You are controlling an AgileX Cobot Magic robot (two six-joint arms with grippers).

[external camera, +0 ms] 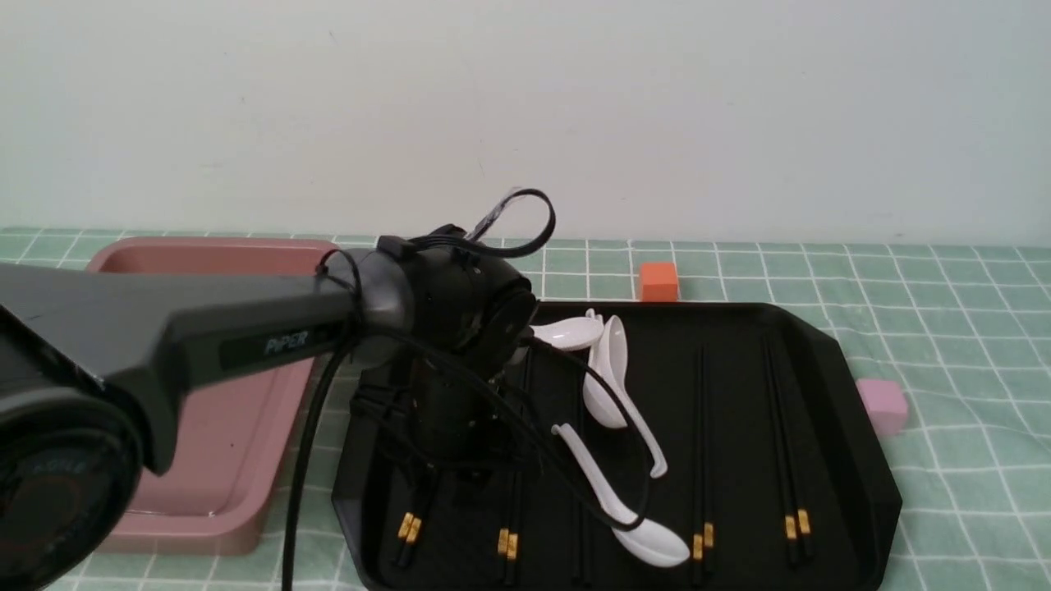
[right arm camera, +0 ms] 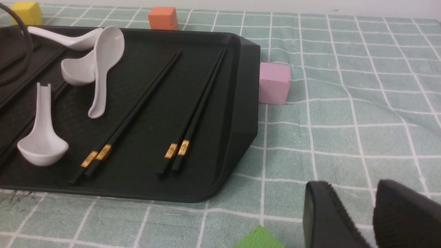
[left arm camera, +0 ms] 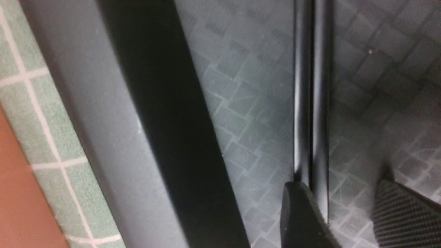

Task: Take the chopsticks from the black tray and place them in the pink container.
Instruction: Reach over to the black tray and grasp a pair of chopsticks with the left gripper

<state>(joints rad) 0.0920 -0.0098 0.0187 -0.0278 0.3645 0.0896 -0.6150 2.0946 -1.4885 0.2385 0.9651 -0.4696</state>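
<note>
Standing apart with a clear gap, the left fingers (left arm camera: 303,220) are open just above the floor of the black tray (left arm camera: 165,137), gripping nothing. One pair of chopsticks (left arm camera: 311,86) lies flat there, running up to one fingertip and partly hidden behind it; I cannot tell whether they touch. From the front, the left arm (external camera: 205,328) reaches in from the left, its wrist pointing down over the tray's left end and hiding the fingers.

That pair is the leftmost of five pairs I can count, all lying lengthwise in the tray, most with gold bands toward the robot. Four white spoons (external camera: 608,369) lie among them. The pink container (external camera: 230,410) sits just left of the tray, a strip of green checked cloth (external camera: 944,287) on the surface between them.

The right fingers (right arm camera: 327,217) are slightly parted and hold nothing, over the cloth off the tray's right side, near a green block (right arm camera: 260,237). An orange cube (external camera: 658,281) sits behind the tray, and a pink cube (external camera: 883,404) just beside its right rim.
</note>
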